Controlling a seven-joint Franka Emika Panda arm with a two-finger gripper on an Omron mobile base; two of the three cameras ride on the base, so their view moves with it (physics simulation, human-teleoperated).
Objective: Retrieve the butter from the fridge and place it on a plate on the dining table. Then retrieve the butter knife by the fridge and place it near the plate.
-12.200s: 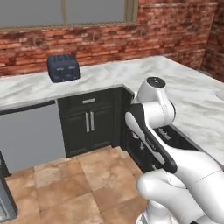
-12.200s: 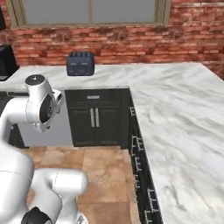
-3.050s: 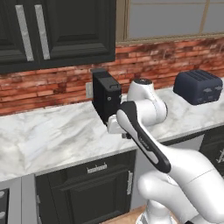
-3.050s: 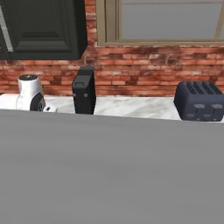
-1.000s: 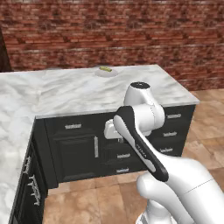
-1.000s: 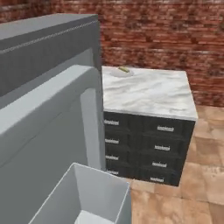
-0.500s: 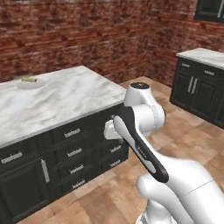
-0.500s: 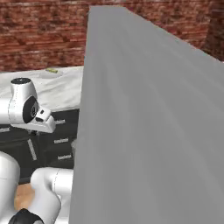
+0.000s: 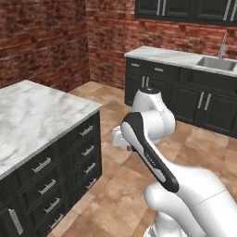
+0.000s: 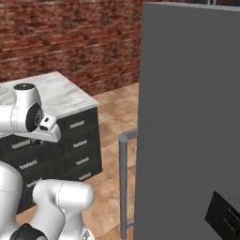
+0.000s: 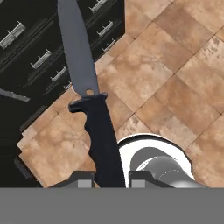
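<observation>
gripper [image 11: 108, 178]: I see it closed on the knife [image 11: 89, 103] handle, tips clamped either side; handle end cut off at frame bottom.
knife: dark handle and grey blade run up from the tips, held over tiled floor [image 11: 175, 65] and black drawers [image 11: 39, 48]; blade tip cut off at the top edge.
fridge [image 10: 190, 122]: grey slab blocks the right part of my right base view; bar handle [image 10: 123, 183] and dark panel [image 10: 225, 216] partly cropped.
arm [image 9: 148, 139]: folded, hides the hand in left base view.
counter [image 9: 32, 115]: marble top, left side cropped.
</observation>
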